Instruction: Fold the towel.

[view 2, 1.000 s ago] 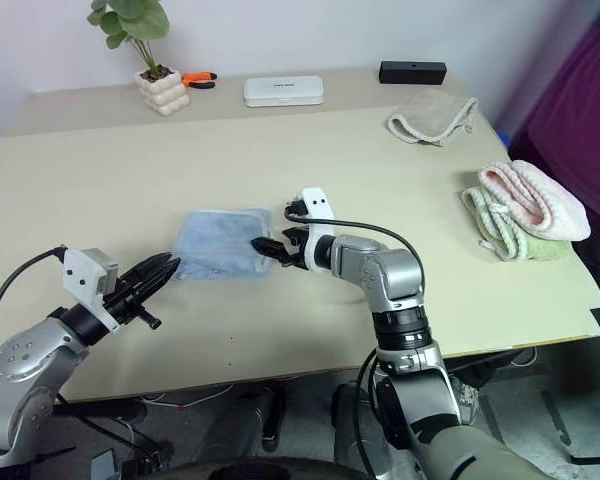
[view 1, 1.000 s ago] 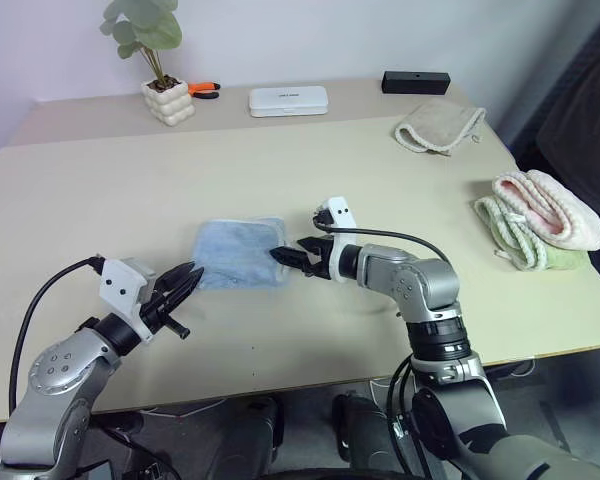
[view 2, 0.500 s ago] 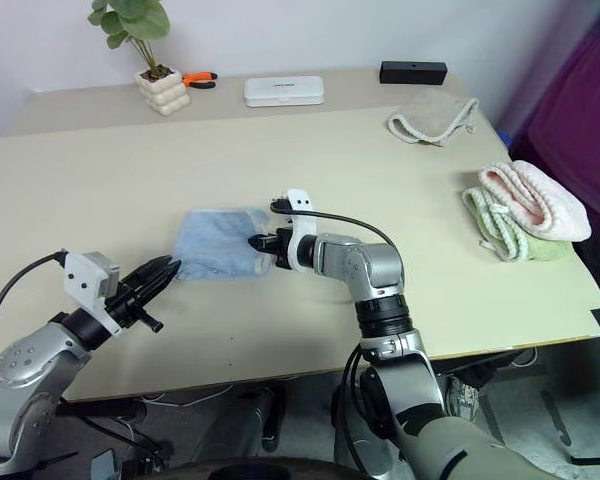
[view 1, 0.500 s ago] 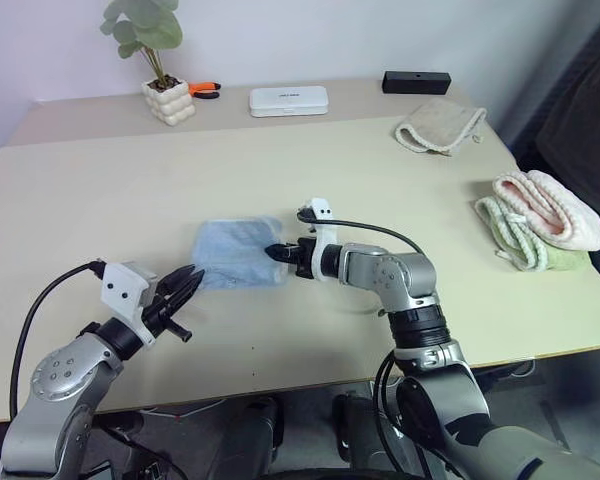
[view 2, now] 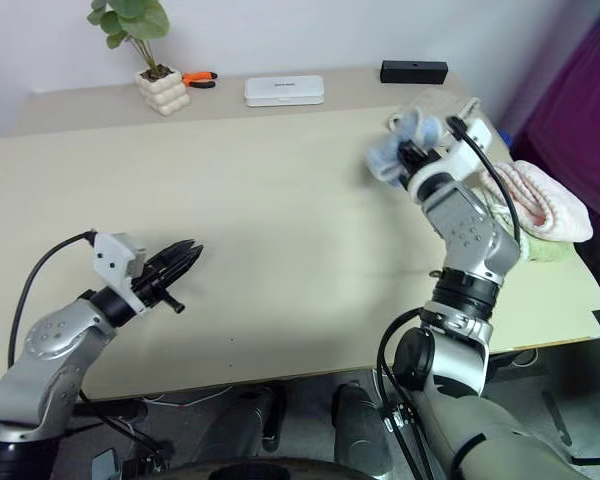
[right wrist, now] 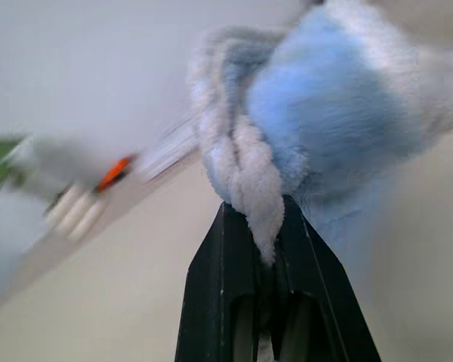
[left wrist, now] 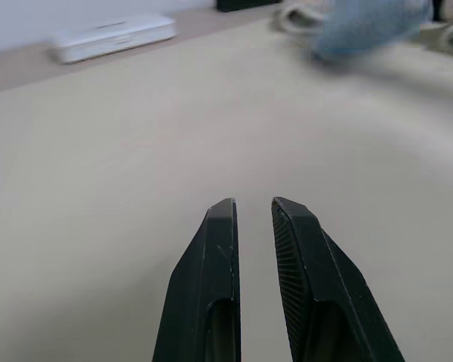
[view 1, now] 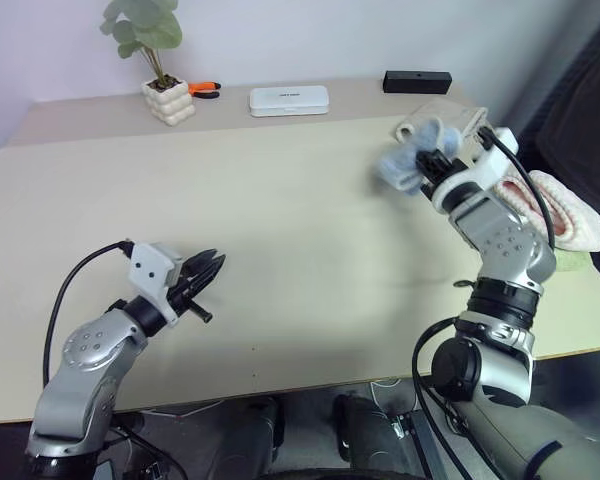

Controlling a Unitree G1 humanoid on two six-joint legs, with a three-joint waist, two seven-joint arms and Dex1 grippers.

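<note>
In the head views, a wide beige table is standing against a pale wall, w/ a dark area at the right side of the room. At the far edge a small plant in a white bubbly pot is sitting, orange-handled pliers just beside it, then a flat white case and a black box; no writing can be read on them. The beige cloth is lying near the far right corner, and the pink towel and green towel are resting at the right edge. The right gripper is clamping the towel, bunched up in the air above the table, in front of the beige cloth. The left gripper is hanging low over the near left part, carrying nothing. In the left wrist view, its fingers are showing a narrow gap, nearly closed, over bare table; the towel is a blur far off. In the right wrist view, the black fingers are pinching a fluffy fold of the towel, the background is blurred, but the plant and pliers can be made out.
</note>
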